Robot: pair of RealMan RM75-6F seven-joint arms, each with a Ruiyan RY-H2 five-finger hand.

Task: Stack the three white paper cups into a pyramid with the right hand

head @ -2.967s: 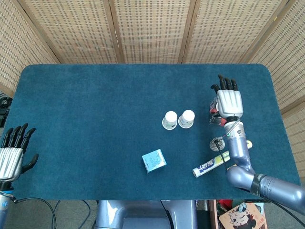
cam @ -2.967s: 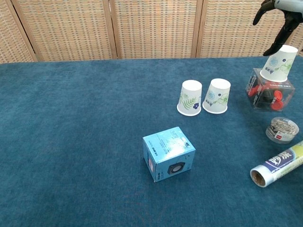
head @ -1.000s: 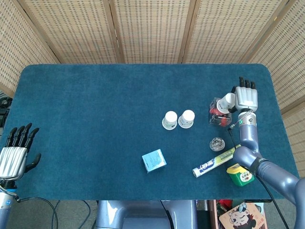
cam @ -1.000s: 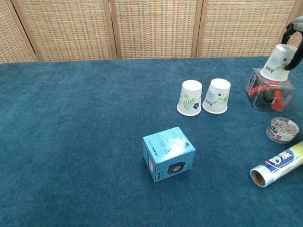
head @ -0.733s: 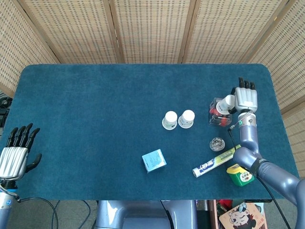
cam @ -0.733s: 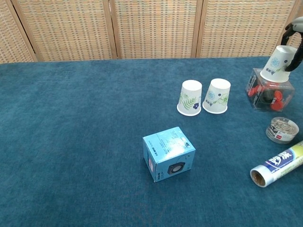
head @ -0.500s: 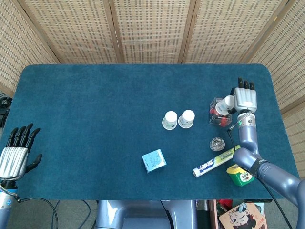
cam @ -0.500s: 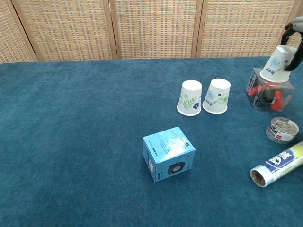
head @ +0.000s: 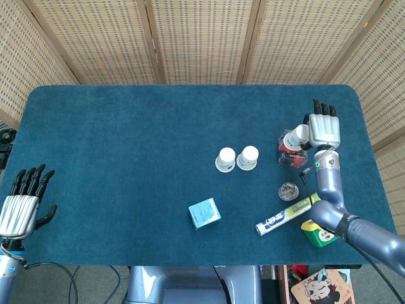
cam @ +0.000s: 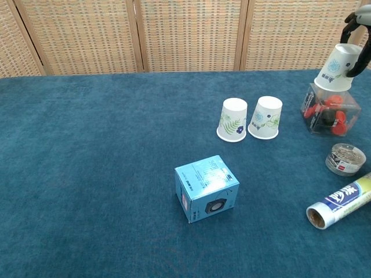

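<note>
Two white paper cups stand upside down side by side mid-table, one with a leaf print (cam: 233, 120) (head: 225, 159), the other (cam: 266, 117) (head: 248, 158) to its right. The third white cup (cam: 337, 68) (head: 299, 135) is upside down, tilted, and lifted just above a clear box of red items (cam: 327, 114) (head: 290, 152). My right hand (head: 323, 132) (cam: 358, 24) grips this cup from its right side. My left hand (head: 20, 204) hovers open at the table's near left corner.
A light blue carton (cam: 206, 187) (head: 204, 213) sits in front of the two cups. At the right lie a round tin of clips (cam: 345, 158), a rolled tube (cam: 340, 202) (head: 283, 217) and a green tub with a yellow lid.
My right hand closed around the third cup and has now raised it slightly off the clear box, tilting it. The left hand and the other cups have stayed put.
</note>
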